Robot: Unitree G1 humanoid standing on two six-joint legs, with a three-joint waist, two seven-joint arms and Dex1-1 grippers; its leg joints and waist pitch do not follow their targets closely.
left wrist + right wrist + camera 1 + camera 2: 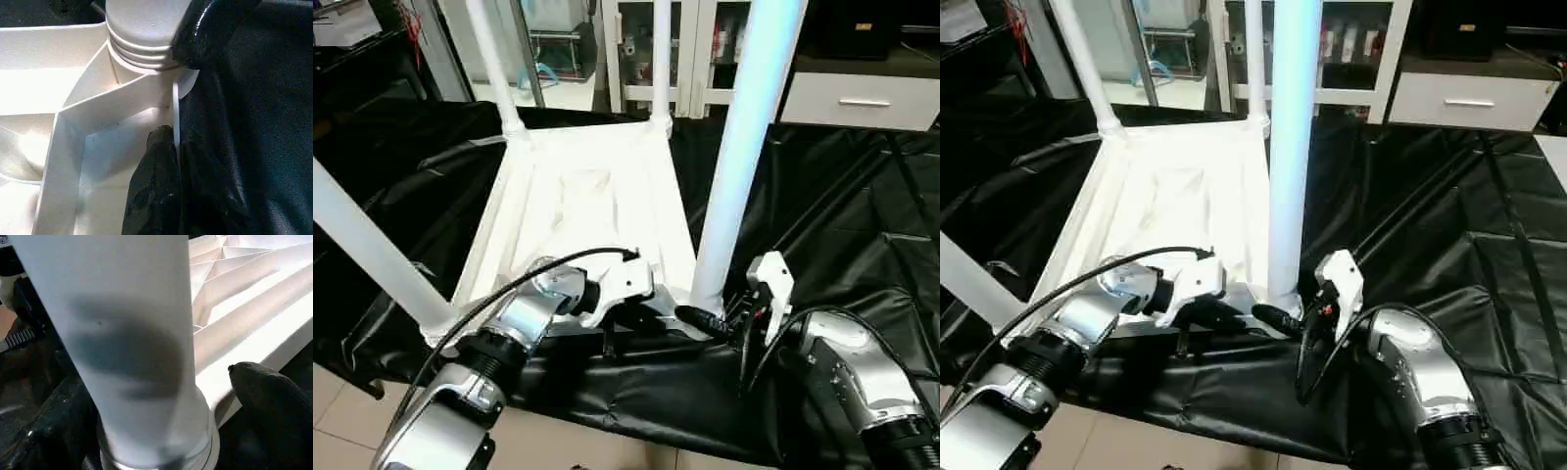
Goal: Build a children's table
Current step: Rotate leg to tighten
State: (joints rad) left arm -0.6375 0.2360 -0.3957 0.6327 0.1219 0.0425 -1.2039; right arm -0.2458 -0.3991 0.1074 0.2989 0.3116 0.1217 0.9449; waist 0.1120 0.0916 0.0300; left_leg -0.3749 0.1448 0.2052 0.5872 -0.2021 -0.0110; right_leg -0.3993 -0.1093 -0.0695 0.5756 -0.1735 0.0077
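On black cover, tabletop (587, 196) underside-up, legs (744, 147) skyward, right end effector (161, 431) open around one, left end effector (171, 147) gripping rim.

Three of the four legs (739, 147) run off the top edge; the left gripper (641, 318) hides the tabletop's (587, 206) near rim.

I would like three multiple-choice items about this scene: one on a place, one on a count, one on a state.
1. Where does the tabletop lie?
A. on the black cover
B. on the tiled floor
C. on a shelf

2. How many legs stand in its corner sockets?
A. two
B. three
C. four

3. How does the tabletop lie?
A. ribbed underside up
B. on its edge
C. smooth side up

Answers:
1 A: the black cover spreads under it.
2 C: a leg rises at the near right, near left, far left and far right corner.
3 A: the right wrist view shows ribs facing upward.
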